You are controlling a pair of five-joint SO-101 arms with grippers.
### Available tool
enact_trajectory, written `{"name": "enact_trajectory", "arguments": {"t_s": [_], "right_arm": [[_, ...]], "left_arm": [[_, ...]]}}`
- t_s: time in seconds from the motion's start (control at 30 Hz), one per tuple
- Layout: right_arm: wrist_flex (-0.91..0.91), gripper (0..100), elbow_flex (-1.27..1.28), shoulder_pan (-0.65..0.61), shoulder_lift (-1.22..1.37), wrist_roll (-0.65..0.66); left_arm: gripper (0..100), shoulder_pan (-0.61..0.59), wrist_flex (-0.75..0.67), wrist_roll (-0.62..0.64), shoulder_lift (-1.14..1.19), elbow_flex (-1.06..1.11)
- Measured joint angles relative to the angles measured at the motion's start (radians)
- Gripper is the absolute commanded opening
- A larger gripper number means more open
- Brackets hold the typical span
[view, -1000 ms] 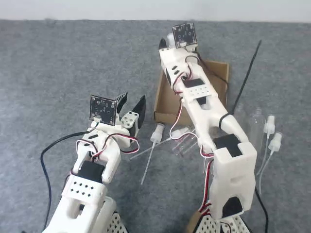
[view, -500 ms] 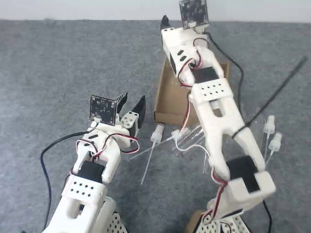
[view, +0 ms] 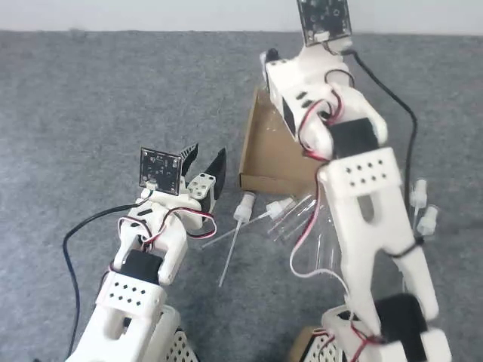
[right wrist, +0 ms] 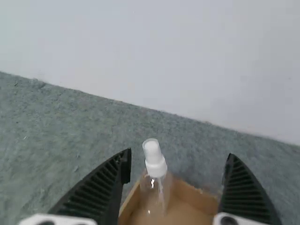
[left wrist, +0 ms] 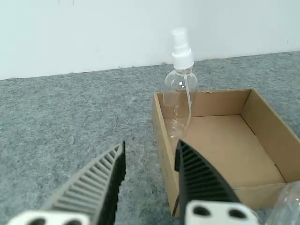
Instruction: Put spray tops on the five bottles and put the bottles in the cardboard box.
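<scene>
A clear bottle [left wrist: 180,84] with a white spray top [right wrist: 154,161] stands upright in the far corner of the cardboard box [left wrist: 220,150]. My right gripper [right wrist: 178,157] hangs open above and just in front of that bottle, touching nothing; in the high view it is over the box's far edge [view: 269,60]. My left gripper [left wrist: 151,145] is open and empty, a little in front of the box, at the left in the high view [view: 209,154]. Loose spray tops [view: 243,207] with long tubes lie in front of the box [view: 260,154], beside clear bottles [view: 302,215].
Two more spray tops [view: 423,207] lie at the right, partly behind the right arm. Another clear bottle [left wrist: 290,206] lies by the box's near corner. A black cable [view: 75,249] loops at the left. Grey carpet stretches free to the left of the box.
The right arm has lifted and swung up from the box, its gripper now higher over the far edge. The left arm has not moved.
</scene>
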Motion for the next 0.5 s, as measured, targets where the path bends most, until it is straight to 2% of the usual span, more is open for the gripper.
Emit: {"name": "enact_trajectory", "arguments": {"t_s": [0.3,0.5], "right_arm": [[0.419,26.4,0.011,0.000,-0.210,0.000],[0.562,26.7,0.196,0.009,-0.404,0.002]], "left_arm": [[15,0.000,0.000,0.000,0.000,0.000],[15,0.000,0.000,0.000,0.000,0.000]]}}
